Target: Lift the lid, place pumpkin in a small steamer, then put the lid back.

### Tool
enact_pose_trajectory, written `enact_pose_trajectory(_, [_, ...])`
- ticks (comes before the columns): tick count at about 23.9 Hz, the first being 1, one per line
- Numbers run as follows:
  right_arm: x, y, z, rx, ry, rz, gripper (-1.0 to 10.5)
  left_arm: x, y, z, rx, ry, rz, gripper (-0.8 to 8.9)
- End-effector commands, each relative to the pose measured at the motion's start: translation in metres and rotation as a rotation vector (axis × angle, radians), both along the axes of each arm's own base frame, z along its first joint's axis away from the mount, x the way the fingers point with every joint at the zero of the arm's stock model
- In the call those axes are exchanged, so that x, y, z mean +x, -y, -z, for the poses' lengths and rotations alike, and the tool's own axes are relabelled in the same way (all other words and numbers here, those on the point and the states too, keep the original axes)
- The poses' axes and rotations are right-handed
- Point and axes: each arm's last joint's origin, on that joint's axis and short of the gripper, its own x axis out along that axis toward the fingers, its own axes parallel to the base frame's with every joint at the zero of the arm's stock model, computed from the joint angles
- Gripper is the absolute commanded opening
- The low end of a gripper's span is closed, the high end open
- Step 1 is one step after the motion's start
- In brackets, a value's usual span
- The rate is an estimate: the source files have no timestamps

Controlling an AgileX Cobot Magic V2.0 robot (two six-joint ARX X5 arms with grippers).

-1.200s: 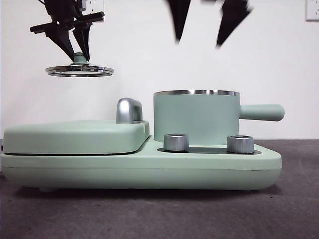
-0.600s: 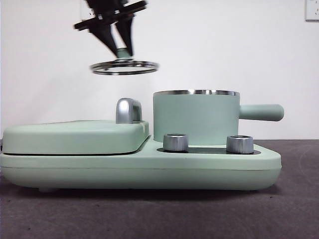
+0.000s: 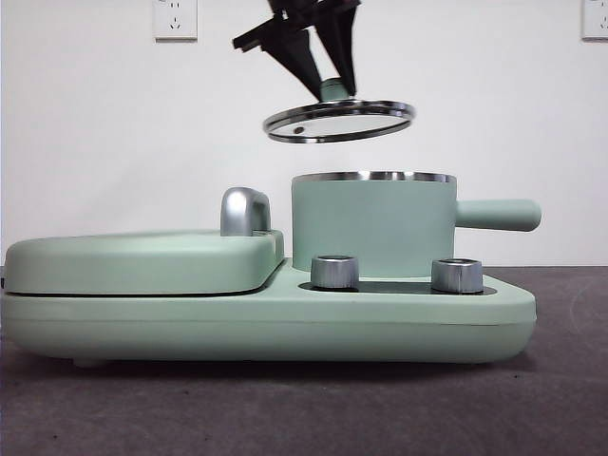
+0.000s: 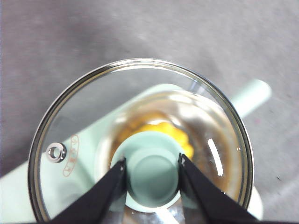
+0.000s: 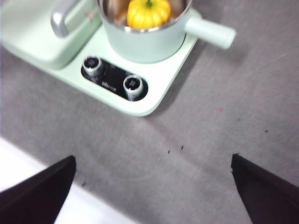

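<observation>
Lid (image 3: pixel 339 122) one, pumpkin (image 5: pixel 148 13) one (inside small steamer (image 3: pixel 372 226)), dials (image 3: pixel 335 272) two

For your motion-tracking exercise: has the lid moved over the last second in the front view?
Yes. The lid, held by the left gripper, has travelled rightward from above the flat cover to hover above the small steamer.

One lid (image 3: pixel 339 122), one pot (image 3: pixel 373 224), one pumpkin (image 5: pixel 149 13), two shiny dials (image 3: pixel 335 272), one big flat cover (image 3: pixel 142 259), two wall sockets (image 3: pixel 175 18) and two grippers (image 4: pixel 152 171) can be counted.
</observation>
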Motion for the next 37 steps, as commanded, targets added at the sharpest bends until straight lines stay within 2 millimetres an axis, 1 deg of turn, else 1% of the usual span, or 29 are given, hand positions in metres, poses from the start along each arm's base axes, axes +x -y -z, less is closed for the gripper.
enact_pose_trajectory(1, [-0.016,0.01,0.003,0.013,-0.035,0.051,5.5,-0.012,0.012,0.001,0.01,-0.019,0.036,0.16])
enact_pose_trajectory(4, [-0.025,0.016,0.003,0.053,-0.01,0.072,5.5,-0.02,0.022,0.001,0.012,-0.02,0.065,0.15])
enact_pose_trajectory(10, [-0.026,0.017,0.003,0.057,-0.009,0.076,5.5,-0.02,0.024,0.005,0.025,-0.032,0.071,0.15])
enact_pose_trajectory(16, [-0.026,0.017,0.003,0.056,-0.008,0.078,5.5,-0.016,0.028,0.023,0.077,-0.08,0.084,0.15])
enact_pose_trajectory(21, [-0.026,0.017,0.003,0.056,-0.008,0.078,5.5,-0.013,0.03,0.029,0.092,-0.087,0.089,0.15])
enact_pose_trajectory(25, [-0.026,0.017,0.003,0.056,-0.008,0.078,5.5,-0.012,0.041,0.039,0.098,-0.072,0.127,0.15])
enact_pose_trajectory(28, [-0.026,0.017,0.003,0.056,-0.009,0.077,5.5,-0.01,0.044,0.039,0.119,-0.027,0.112,0.15])
enact_pose_trajectory(37, [-0.026,0.017,0.003,0.055,-0.008,0.076,5.5,-0.009,0.046,0.041,0.119,-0.01,0.127,0.15])
